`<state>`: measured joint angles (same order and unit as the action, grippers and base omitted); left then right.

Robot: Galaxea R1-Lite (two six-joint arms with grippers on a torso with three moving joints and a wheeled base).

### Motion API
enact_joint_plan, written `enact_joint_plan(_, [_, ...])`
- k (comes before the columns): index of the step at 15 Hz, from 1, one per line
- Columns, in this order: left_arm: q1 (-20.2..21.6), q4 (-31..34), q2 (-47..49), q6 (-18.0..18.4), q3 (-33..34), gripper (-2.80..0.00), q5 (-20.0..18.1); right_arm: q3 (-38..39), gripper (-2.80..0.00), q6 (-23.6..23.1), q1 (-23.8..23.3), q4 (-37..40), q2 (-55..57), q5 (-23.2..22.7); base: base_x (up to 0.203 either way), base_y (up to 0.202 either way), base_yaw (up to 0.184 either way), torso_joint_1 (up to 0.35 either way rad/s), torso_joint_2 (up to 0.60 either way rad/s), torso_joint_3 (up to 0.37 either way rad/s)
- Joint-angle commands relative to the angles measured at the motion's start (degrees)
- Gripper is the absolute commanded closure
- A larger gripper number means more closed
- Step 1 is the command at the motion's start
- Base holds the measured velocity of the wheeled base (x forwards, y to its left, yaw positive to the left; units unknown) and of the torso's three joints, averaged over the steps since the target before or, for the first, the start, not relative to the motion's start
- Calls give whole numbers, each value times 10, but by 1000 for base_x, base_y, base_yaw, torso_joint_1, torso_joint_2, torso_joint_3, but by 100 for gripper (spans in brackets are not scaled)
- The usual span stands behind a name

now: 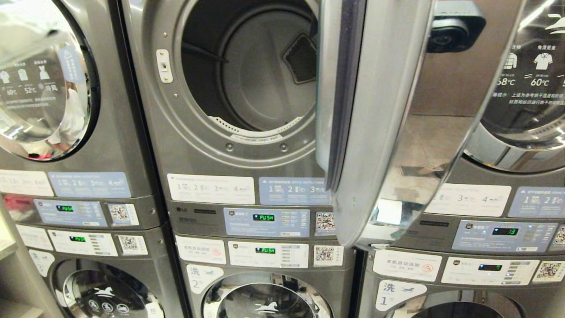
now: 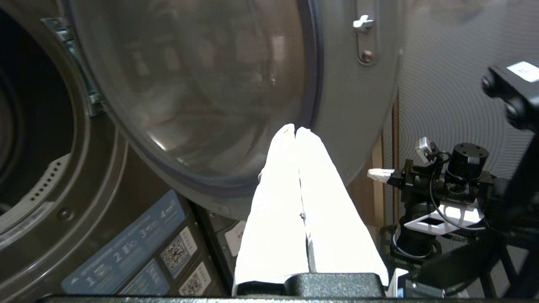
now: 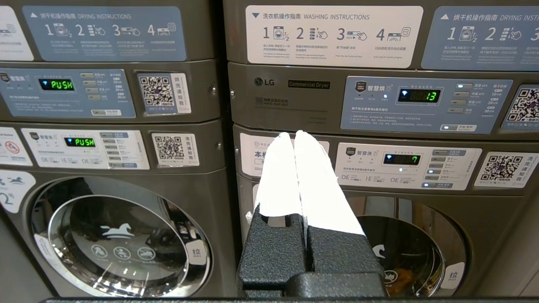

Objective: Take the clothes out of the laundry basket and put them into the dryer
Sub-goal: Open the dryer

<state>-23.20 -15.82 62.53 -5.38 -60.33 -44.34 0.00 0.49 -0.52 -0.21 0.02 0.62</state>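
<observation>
The dryer stands open in the middle of the head view, its drum bare and dark inside. Its door hangs swung out to the right. My left gripper is shut with nothing between its white fingers; it points at the inner glass of the door, with the drum opening off to one side. My right gripper is shut and empty, held low in front of the lower machines. Neither gripper shows in the head view. The clothes and the laundry basket are out of view.
Stacked grey machines flank the dryer on the left and right. Washers with closed round doors sit below the control panels. The open door juts out toward me. My right arm shows beyond the door's edge.
</observation>
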Motion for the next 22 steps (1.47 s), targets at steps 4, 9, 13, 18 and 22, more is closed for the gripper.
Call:
enact_joint_plan(4, [-88, -3, 132, 0, -94, 0, 14, 0, 0, 0, 0, 0, -1, 0, 0, 0, 0, 0, 0, 0])
enact_joint_plan(9, [-194, -3, 188, 0, -141, 0, 78, 0, 0, -1, 0, -1, -1, 0, 0, 0, 0, 0, 0, 0])
enact_joint_plan(13, [-206, -4, 219, 0, -168, 0, 81, 0, 0, -1, 0, -1, -1, 0, 0, 0, 0, 0, 0, 0])
enact_joint_plan(18, [-229, -4, 281, 0, -235, 0, 82, 0, 0, -1, 0, -1, -1, 0, 0, 0, 0, 0, 0, 0])
enact_joint_plan(22, [-270, -4, 343, 0, -296, 0, 86, 0, 0, -1, 0, -1, -1, 0, 0, 0, 0, 0, 0, 0])
